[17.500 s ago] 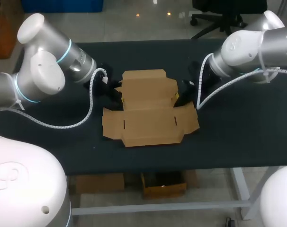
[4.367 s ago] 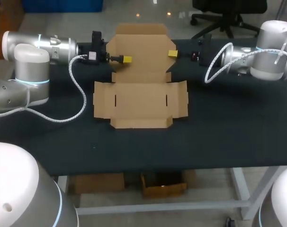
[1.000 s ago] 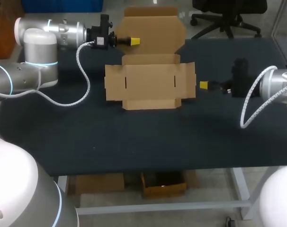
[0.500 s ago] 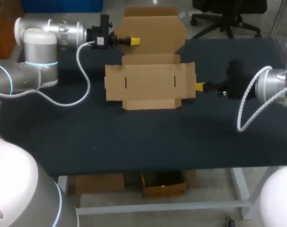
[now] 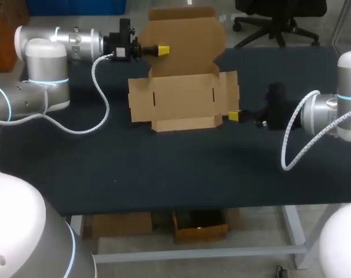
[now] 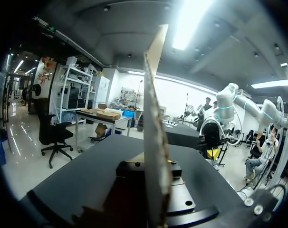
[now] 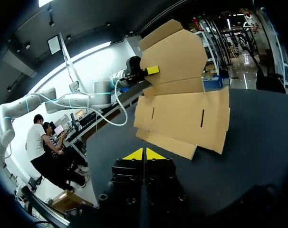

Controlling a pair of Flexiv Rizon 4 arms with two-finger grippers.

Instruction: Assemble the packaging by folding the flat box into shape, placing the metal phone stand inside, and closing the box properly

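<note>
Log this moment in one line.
left gripper: shut on box, rear flap raised | right gripper: shut, beside right flap | box: not yet folded | stand: not in view

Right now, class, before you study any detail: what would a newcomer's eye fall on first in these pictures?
The flat cardboard box, unfolded and tilted up at the middle of the black table, its top flap pinched by the left gripper at the far left. Next comes the right gripper, yellow tips together, low and close beside the box's right edge.
</note>
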